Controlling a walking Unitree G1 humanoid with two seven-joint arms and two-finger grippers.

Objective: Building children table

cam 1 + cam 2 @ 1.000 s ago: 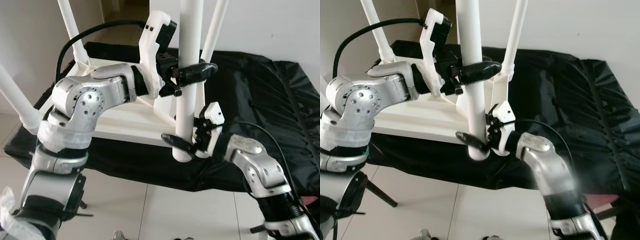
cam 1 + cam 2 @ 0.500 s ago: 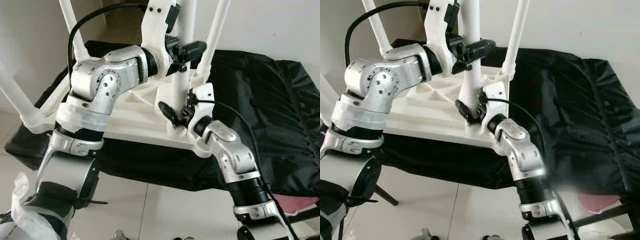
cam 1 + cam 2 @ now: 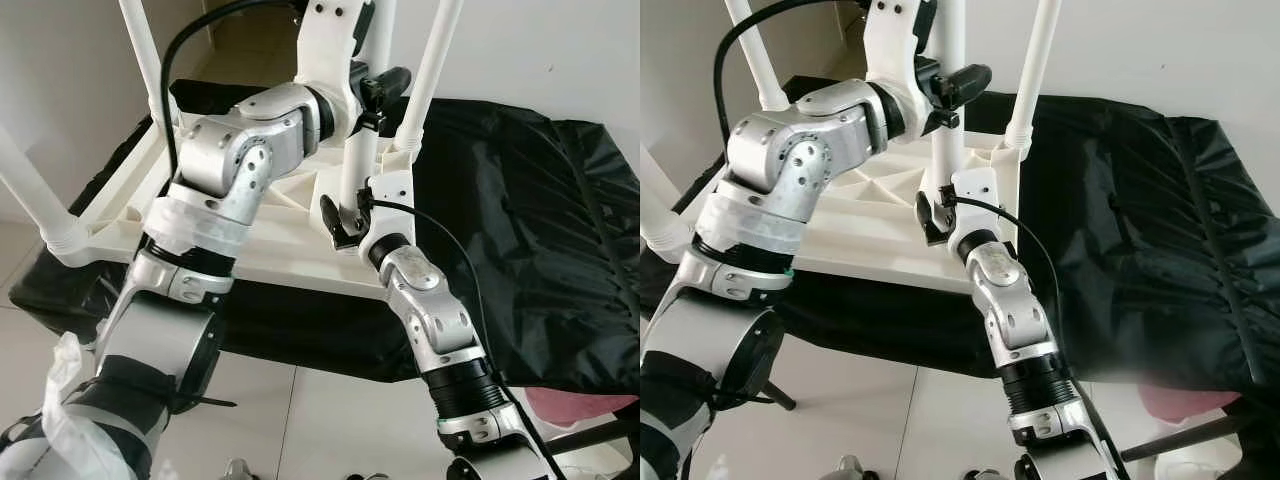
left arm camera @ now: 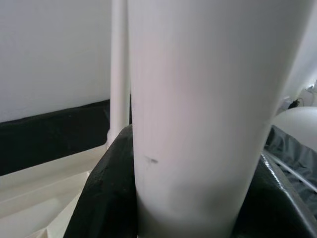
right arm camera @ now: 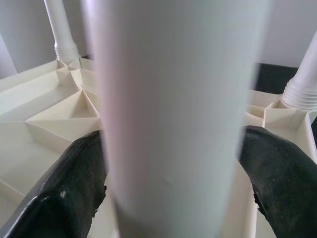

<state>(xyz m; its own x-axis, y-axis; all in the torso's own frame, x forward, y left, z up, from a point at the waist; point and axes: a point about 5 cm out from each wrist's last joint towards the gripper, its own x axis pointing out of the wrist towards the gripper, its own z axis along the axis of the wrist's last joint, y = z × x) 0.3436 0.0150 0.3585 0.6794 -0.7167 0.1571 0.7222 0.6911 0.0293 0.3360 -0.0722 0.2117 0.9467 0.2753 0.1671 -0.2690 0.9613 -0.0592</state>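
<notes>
A white children's table (image 3: 262, 255) lies upside down on a black cover (image 3: 520, 200). Three white legs stand up from its corners: far left (image 3: 140, 60), near left (image 3: 35, 200) and far right (image 3: 432, 70). My left gripper holds a fourth white leg (image 3: 358, 150) upright above the ribbed underside, toward the near right corner. My left gripper (image 3: 385, 85) is shut on it high up, and my right gripper (image 3: 338, 218) is open around it low down. Black fingers (image 4: 99, 198) (image 5: 69, 188) flank the leg in both wrist views. Its lower end is hidden behind the right gripper.
The black cover spreads wide to the right of the table. White tiled floor (image 3: 300, 420) lies in front, with a pink object (image 3: 590, 405) at the lower right. A pale wall (image 3: 560, 50) stands behind.
Both arms carried the held leg from beyond the table's front edge inward. It now stands over the underside. The right forearm has swung up beneath it.
</notes>
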